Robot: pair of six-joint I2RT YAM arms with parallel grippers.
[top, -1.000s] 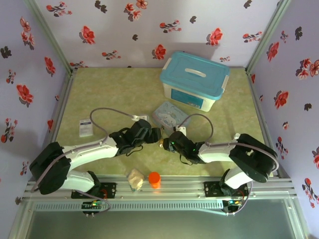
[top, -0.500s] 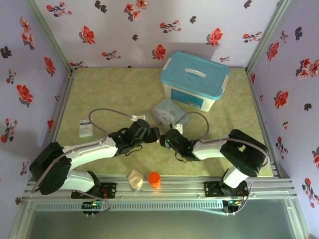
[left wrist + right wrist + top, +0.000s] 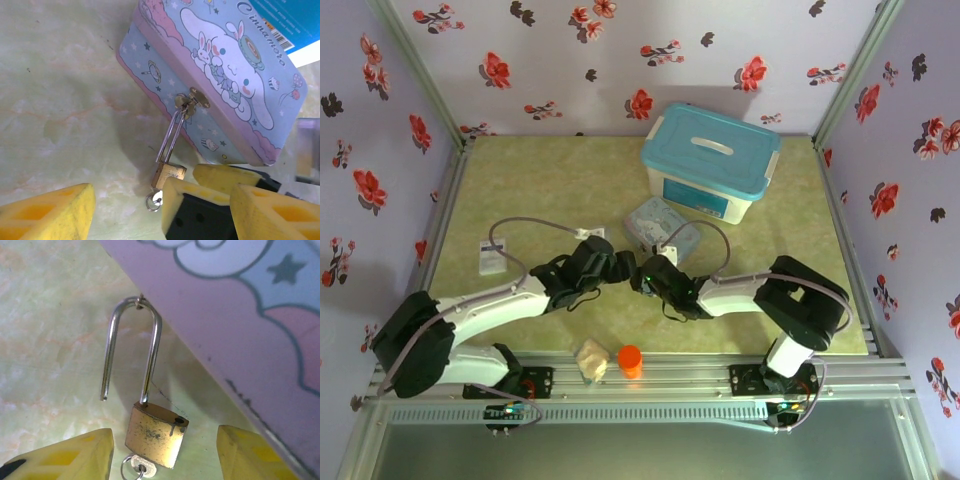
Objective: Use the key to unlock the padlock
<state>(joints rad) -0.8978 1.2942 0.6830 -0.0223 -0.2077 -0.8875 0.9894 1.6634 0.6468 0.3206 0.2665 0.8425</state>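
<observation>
Where the two arms meet, low centre of the overhead view: the left gripper (image 3: 620, 268) and right gripper (image 3: 643, 276) are nose to nose, hard up against the near side of the pale blue cartoon tin (image 3: 660, 224).
Padlock: there it is, the padlock (image 3: 156, 437) hangs from the tin's brass hasp (image 3: 192, 97), its body low in the middle of the right wrist view, over the green table (image 3: 45, 340).
Shackle: the shackle (image 3: 155, 347) is open. Its left leg is clear of the body with the end bare, its right leg sits in the body, and its bend is hooked through the hasp at the top.
Key: the key (image 3: 139, 471) pokes out beneath the padlock body at the bottom edge, with a small ring on its head.
Right gripper: jaws apart, with a yellow finger in each bottom corner of its view and a gap on both sides of the padlock. It grips nothing.
Left gripper: spread wide, with fingers (image 3: 50, 215) at the bottom left and bottom right of its own view, holding nothing.
Elsewhere: a blue-lidded storage box (image 3: 710, 160) sits upper right in the overhead view, and an orange cylinder (image 3: 630, 360) at bottom centre.
</observation>
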